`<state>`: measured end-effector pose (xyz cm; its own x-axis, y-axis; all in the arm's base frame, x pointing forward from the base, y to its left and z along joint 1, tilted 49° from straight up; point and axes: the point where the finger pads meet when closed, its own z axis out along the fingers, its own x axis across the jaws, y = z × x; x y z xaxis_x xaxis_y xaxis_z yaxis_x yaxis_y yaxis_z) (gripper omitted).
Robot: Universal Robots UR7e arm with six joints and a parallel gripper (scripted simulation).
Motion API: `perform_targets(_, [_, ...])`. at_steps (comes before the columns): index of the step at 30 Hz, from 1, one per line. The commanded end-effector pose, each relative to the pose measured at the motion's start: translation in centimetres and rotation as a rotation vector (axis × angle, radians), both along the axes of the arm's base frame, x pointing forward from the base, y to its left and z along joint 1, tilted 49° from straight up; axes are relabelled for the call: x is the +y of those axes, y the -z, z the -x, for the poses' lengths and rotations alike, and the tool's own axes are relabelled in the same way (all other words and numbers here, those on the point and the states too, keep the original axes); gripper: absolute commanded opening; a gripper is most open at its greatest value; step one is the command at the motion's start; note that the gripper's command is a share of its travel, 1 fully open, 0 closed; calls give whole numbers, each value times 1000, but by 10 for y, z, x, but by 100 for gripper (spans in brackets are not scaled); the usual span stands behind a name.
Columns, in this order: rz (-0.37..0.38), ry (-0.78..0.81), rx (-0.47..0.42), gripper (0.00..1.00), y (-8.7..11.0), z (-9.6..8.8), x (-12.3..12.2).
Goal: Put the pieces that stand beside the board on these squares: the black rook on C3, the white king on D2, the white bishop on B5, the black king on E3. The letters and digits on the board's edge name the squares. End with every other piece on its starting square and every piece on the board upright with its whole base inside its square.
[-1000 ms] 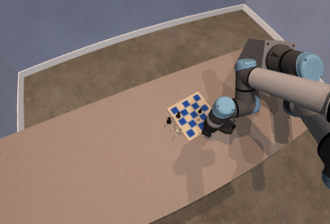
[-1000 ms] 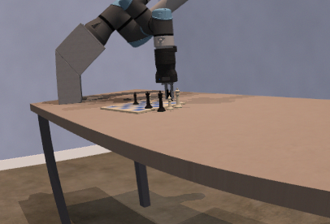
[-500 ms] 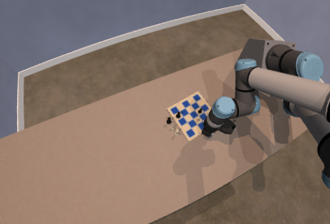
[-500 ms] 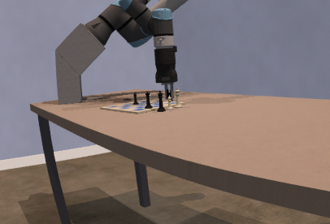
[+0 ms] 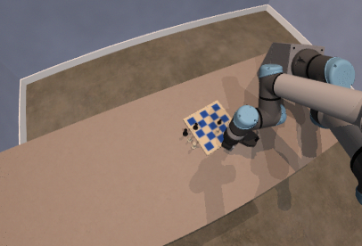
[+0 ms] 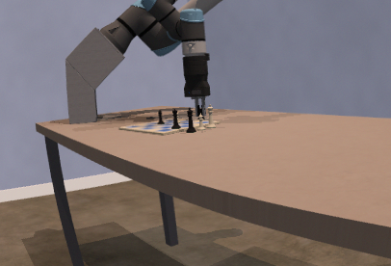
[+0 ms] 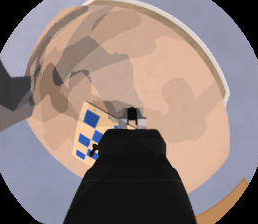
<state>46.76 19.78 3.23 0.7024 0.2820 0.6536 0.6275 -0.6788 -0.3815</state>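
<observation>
From my station I see the arm [image 6: 159, 19] reaching out from its grey pedestal [image 6: 87, 79] and pointing straight down just beside the chessboard [image 5: 208, 127], which lies flat on the tan bench [image 6: 270, 154]. The gripper [image 6: 198, 111] has its jaws drawn in to a narrow gap and clamped on a small dark piece; in the wrist view that piece [image 7: 133, 116] shows as a squat black shape with a flat top just past the black gripper body, which fits the black rook, though it is too small for me to be sure. In the exterior view the jaws hang low at the right-hand end of the board, and I cannot tell whether the held piece touches the bench or is clear of it. Close by the jaws stand two pale pieces, a taller one [image 6: 210, 116] with a cross-like top and a shorter one [image 6: 201, 122], with a tall black piece [image 6: 191, 121] just left of them. In the top view a black piece [image 5: 185, 132] and the pale ones [image 5: 193, 143] stand off the board's near-left edge, while two more black pieces [image 5: 195, 127] [image 5: 219, 121] stand on the board's squares. The board's edge markings are too small for me to read.
</observation>
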Motion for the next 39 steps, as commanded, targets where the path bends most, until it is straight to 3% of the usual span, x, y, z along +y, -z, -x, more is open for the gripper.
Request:
perform_targets(1, [0, 0, -1, 0, -6, 2, -6])
perform_targets(19, [0, 0, -1, 0, -41, 21, -42])
perform_targets(39, [0, 0, -1, 0, -62, 32, -65])
